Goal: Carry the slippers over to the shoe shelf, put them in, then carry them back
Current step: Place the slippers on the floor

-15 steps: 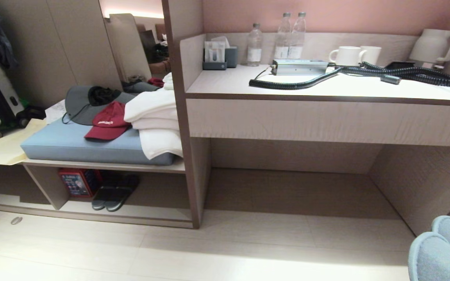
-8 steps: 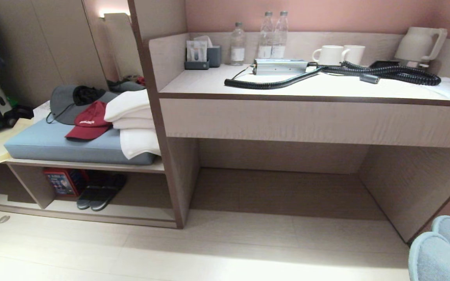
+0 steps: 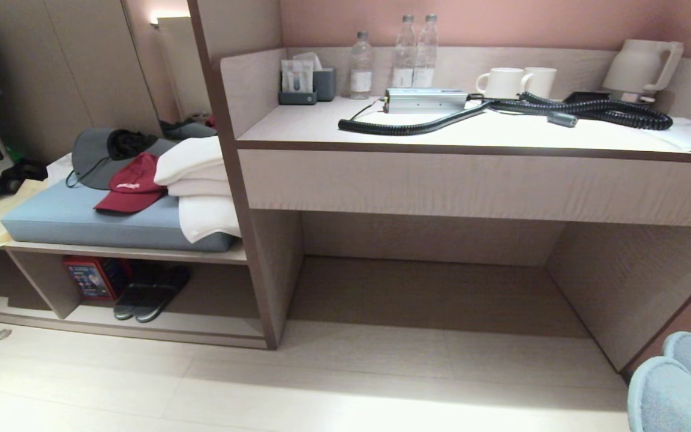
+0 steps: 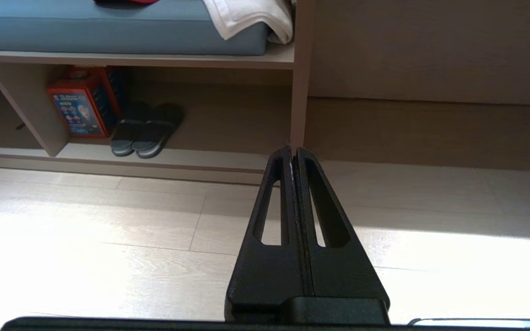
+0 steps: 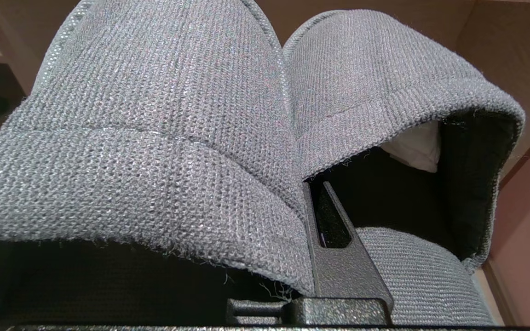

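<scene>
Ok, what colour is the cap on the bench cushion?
Dark red cap with small white lettering, clearest in the head view.

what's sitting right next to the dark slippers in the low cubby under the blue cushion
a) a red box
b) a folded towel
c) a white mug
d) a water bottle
a: a red box stands beside the dark slippers in the cubby below the blue cushion.

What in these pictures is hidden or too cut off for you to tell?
- Head view: the slippers show only as toes at the frame's lower right corner; the right gripper holding them is out of frame.
- Right wrist view: the slippers fill the picture, hiding most of the right gripper and the shoe shelf.
- Left wrist view: print on the red box in the shoe shelf is too small to read.
</scene>
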Available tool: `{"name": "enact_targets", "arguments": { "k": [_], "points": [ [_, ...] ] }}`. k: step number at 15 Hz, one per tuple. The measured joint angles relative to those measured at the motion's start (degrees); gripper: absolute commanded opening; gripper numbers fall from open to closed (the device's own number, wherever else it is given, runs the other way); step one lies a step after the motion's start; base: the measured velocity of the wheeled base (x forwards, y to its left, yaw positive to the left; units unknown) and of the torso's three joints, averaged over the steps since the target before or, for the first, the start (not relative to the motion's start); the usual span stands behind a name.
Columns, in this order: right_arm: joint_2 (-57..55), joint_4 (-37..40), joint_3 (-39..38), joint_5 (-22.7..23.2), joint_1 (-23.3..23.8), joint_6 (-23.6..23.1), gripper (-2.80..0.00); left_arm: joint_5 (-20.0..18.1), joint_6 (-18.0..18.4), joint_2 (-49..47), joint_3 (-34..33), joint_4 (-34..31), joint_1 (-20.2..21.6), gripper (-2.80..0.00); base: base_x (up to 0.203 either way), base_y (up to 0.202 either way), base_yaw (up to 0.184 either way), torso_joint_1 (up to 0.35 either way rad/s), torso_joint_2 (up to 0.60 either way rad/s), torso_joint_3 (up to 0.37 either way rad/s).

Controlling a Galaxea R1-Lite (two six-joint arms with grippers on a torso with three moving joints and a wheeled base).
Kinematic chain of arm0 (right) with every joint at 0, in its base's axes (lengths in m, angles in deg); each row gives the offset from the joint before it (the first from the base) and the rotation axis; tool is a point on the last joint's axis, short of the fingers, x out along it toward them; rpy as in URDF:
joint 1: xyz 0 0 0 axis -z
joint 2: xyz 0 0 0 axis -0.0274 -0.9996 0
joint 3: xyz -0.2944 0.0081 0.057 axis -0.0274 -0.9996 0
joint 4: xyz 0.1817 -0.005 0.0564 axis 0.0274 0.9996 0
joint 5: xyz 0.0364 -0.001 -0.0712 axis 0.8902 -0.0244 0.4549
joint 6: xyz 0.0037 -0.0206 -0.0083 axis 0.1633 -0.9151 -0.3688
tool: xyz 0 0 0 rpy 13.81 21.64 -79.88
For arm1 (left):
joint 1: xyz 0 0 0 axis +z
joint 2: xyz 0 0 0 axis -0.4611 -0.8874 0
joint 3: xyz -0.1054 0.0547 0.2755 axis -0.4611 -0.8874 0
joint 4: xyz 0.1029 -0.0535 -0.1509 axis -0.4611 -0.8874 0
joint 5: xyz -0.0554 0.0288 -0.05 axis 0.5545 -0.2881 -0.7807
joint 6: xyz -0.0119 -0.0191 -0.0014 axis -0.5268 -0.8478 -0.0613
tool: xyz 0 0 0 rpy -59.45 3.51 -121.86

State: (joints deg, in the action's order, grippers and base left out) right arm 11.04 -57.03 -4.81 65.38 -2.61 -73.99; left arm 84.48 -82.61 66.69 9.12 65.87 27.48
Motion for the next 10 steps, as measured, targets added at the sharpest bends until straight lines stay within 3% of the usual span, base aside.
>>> {"name": "enact_targets", "arguments": {
  "k": [10],
  "points": [
    [0.0,0.0,0.0,0.0,0.0,0.0,-2.8,0.0,0.1,0.0,0.0,0.0,0.0,-2.8,0.0,0.0,0.0,0.003,0.0,-0.195]
  ]
}}
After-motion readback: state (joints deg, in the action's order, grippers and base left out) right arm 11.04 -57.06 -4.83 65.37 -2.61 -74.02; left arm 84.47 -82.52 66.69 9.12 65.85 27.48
